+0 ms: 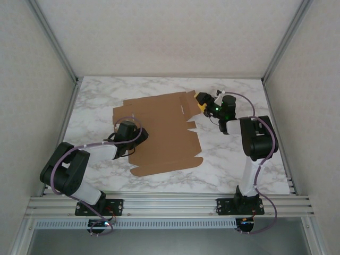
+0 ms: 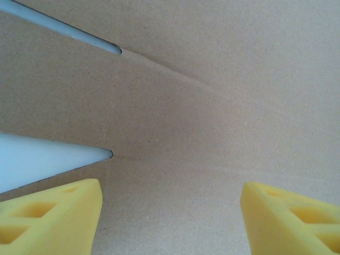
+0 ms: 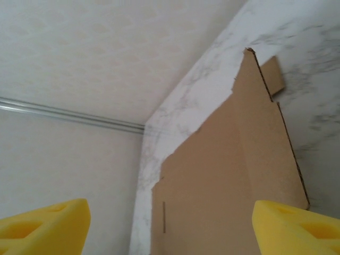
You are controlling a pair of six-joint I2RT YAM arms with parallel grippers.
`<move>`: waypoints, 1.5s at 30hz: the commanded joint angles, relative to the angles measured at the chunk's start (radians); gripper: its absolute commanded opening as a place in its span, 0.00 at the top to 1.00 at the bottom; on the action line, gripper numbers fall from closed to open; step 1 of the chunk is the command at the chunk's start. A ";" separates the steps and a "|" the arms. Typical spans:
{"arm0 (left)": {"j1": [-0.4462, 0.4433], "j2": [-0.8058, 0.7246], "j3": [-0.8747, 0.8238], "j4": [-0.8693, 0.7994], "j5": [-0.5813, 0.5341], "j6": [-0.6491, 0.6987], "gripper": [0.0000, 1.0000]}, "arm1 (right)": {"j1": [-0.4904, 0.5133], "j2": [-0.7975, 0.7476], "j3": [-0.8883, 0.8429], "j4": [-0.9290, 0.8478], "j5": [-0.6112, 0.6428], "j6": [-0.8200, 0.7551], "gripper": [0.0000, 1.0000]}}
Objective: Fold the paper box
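The paper box (image 1: 162,133) lies as a flat brown die-cut sheet in the middle of the marble table. My left gripper (image 1: 128,133) hangs over the sheet's left part, pointing down. In the left wrist view its yellow fingers (image 2: 53,218) stand wide apart, open, close above bare cardboard (image 2: 202,122) with two cut slots at the left. My right gripper (image 1: 201,103) is at the sheet's far right corner. Its fingers (image 3: 297,228) are spread open too, with the cardboard (image 3: 228,186) ahead between them and nothing gripped.
The marble table (image 1: 234,164) is fenced by pale walls on three sides and a metal rail (image 1: 170,204) at the near edge. Bare tabletop lies to the right of the sheet and behind it (image 1: 159,85).
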 commanded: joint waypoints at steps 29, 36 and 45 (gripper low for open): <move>0.004 0.016 0.023 -0.126 -0.024 0.038 0.30 | 0.096 -0.060 0.093 -0.717 0.239 0.093 0.13; 0.004 0.009 0.021 -0.127 -0.023 0.040 0.30 | 0.114 0.001 0.138 -0.690 0.275 0.173 0.13; 0.004 0.008 0.021 -0.125 -0.023 0.039 0.30 | 0.145 0.043 0.143 -0.533 0.329 0.276 0.12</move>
